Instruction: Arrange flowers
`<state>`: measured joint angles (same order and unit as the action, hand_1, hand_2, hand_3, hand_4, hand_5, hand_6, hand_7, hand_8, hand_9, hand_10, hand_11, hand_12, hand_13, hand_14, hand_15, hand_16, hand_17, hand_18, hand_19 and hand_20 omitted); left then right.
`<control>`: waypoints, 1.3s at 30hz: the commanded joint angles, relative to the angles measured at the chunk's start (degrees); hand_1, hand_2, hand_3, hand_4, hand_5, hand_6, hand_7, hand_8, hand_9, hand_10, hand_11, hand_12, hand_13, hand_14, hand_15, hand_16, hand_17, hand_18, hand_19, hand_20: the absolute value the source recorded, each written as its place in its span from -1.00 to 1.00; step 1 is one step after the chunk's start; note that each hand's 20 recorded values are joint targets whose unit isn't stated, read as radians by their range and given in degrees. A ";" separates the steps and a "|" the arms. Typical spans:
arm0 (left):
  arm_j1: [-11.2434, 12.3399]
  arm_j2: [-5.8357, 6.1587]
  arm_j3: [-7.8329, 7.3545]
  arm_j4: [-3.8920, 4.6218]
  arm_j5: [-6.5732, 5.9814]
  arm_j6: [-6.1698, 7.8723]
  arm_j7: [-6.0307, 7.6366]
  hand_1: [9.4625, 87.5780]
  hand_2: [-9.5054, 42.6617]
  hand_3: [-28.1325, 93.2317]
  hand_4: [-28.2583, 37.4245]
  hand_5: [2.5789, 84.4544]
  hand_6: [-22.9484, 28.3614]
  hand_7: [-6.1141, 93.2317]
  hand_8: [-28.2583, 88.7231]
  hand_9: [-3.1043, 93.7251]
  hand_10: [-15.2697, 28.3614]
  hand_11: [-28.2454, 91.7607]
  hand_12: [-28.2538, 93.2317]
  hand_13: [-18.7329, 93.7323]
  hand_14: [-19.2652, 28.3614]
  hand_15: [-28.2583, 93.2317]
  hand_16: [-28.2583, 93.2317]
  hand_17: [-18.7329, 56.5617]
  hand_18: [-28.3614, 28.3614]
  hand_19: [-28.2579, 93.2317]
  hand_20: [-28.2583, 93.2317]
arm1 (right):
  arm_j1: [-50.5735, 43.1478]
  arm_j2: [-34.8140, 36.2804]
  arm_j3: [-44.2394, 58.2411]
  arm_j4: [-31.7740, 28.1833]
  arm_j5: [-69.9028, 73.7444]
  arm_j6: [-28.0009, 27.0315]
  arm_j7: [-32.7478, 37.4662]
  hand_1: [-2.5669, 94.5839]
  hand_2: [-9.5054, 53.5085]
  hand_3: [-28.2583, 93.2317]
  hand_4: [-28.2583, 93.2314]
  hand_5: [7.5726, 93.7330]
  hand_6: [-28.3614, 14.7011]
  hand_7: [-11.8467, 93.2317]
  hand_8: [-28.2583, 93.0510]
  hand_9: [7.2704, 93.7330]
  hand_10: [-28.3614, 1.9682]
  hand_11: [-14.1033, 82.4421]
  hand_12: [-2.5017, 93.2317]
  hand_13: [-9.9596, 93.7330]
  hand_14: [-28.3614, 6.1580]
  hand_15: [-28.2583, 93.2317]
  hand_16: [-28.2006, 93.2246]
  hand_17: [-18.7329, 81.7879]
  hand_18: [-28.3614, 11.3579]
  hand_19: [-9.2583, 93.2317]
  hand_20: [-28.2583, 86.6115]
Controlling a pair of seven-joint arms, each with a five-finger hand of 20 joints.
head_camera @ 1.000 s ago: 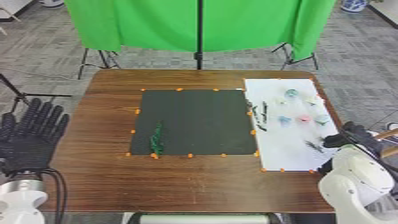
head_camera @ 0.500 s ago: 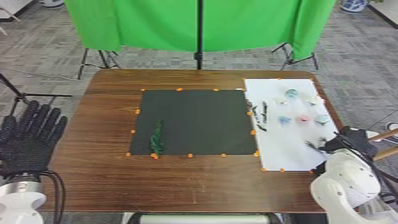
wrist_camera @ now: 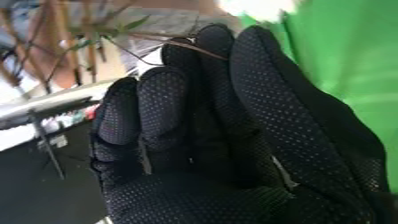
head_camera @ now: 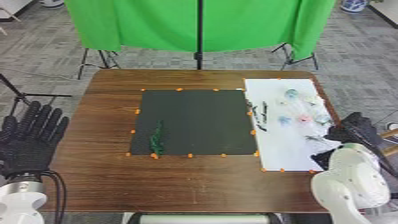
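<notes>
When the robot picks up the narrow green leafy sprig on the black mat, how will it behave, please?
The narrow green leafy sprig is probably light, since it looks thin. It may bend a little, as its outline is slender. It seems unlikely to roll far, because it lies flat on the black rectangular mat and has uneven edges.

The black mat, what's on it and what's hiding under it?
A green sprig lies on the black mat, near its left edge, and orange bits dot its rim. What's under can't be seen, because the mat covers it.
</notes>
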<state>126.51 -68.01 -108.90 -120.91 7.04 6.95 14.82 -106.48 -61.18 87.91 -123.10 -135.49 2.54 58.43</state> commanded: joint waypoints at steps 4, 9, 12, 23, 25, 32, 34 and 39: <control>-0.33 1.05 1.21 0.65 -0.16 0.57 -1.33 -0.53 -0.04 0.67 -1.00 0.09 0.19 -0.61 -0.65 -0.11 0.34 -0.24 -0.32 -0.12 0.42 0.05 -0.59 -0.50 0.44 -0.07 -0.28 | 6.37 -1.08 -7.42 -5.00 5.66 5.79 -4.02 0.29 -1.00 0.62 -0.89 0.46 0.13 0.02 -0.21 0.58 -0.06 0.15 0.24 0.48 -0.41 0.78 0.20 0.24 -0.96 1.00 0.39; -0.76 1.51 1.48 0.77 0.01 0.42 -1.32 -0.53 -0.04 0.67 -1.00 0.09 0.19 -0.61 -0.65 -0.11 0.34 -0.24 -0.32 -0.11 0.42 0.05 -0.59 -0.50 0.43 -0.07 -0.28 | 10.65 -4.57 -13.98 -2.90 6.60 6.01 -6.29 0.29 -1.00 0.63 -0.89 0.46 0.12 0.02 -0.21 0.58 -0.04 0.14 0.24 0.49 -0.40 0.77 0.21 0.25 -0.96 1.00 0.39; -1.59 1.79 2.03 1.09 -0.01 0.62 -1.60 -0.53 -0.04 0.67 -1.00 0.09 0.19 -0.61 -0.65 -0.11 0.34 -0.24 -0.32 -0.11 0.42 0.05 -0.59 -0.50 0.43 -0.08 -0.29 | 12.52 -8.18 -17.31 -1.41 7.16 5.49 -7.78 0.29 -1.00 0.62 -0.89 0.46 0.11 0.02 -0.21 0.59 -0.03 0.14 0.24 0.49 -0.40 0.77 0.21 0.25 -0.96 1.00 0.39; -3.93 3.61 5.13 2.01 0.13 1.35 -3.01 -0.54 -0.04 0.67 -1.00 0.09 0.19 -0.61 -0.65 -0.11 0.34 -0.24 -0.32 -0.11 0.42 0.05 -0.59 -0.50 0.42 -0.10 -0.29 | 15.01 -23.26 -25.11 6.67 10.88 2.50 -9.97 0.30 -1.00 0.62 -0.89 0.46 0.11 0.02 -0.21 0.59 -0.05 0.13 0.24 0.49 -0.39 0.77 0.21 0.25 -0.95 1.00 0.38; -4.22 3.86 5.70 2.06 0.00 1.49 -3.27 -0.54 -0.04 0.67 -1.00 0.09 0.19 -0.61 -0.65 -0.11 0.34 -0.24 -0.32 -0.11 0.42 0.05 -0.59 -0.50 0.42 -0.10 -0.29 | 14.50 -25.78 -25.60 7.62 13.20 2.42 -8.94 0.30 -1.00 0.62 -0.89 0.46 0.11 0.02 -0.22 0.59 -0.05 0.13 0.23 0.49 -0.38 0.77 0.20 0.25 -0.95 1.00 0.38; -4.47 5.01 7.23 1.86 0.87 3.19 -5.42 -0.53 -0.04 0.67 -1.00 0.09 0.19 -0.61 -0.65 -0.11 0.33 -0.24 -0.32 -0.11 0.41 0.05 -0.59 -0.50 0.42 -0.11 -0.29 | 12.37 -31.15 -26.63 10.58 15.04 3.43 -5.97 0.30 -1.00 0.62 -0.89 0.46 0.11 0.02 -0.22 0.61 -0.03 0.11 0.20 0.50 -0.36 0.76 0.19 0.26 -0.94 1.00 0.36; -4.95 5.10 7.74 2.09 0.71 2.62 -5.68 -0.53 -0.04 0.67 -1.00 0.09 0.19 -0.61 -0.65 -0.11 0.34 -0.24 -0.32 -0.11 0.41 0.05 -0.59 -0.50 0.42 -0.11 -0.29 | 12.18 -32.15 -26.82 11.17 15.46 3.06 -5.50 0.30 -1.00 0.62 -0.90 0.46 0.11 0.02 -0.22 0.61 -0.03 0.10 0.20 0.50 -0.36 0.75 0.18 0.26 -0.94 1.00 0.36; -6.10 5.89 8.90 2.63 0.86 3.34 -6.80 -0.53 -0.03 0.67 -1.00 0.10 0.20 -0.61 -0.66 -0.11 0.34 -0.24 -0.32 -0.11 0.41 0.05 -0.59 -0.50 0.42 -0.10 -0.29 | 12.24 -34.80 -27.47 13.45 14.82 4.42 -4.70 0.30 -1.00 0.62 -0.90 0.46 0.11 0.02 -0.22 0.62 -0.02 0.08 0.19 0.50 -0.36 0.75 0.17 0.26 -0.94 1.00 0.35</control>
<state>121.33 -62.95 -101.52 -119.10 7.49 9.24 9.99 -93.33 -92.44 61.97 -112.29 -120.19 5.55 52.46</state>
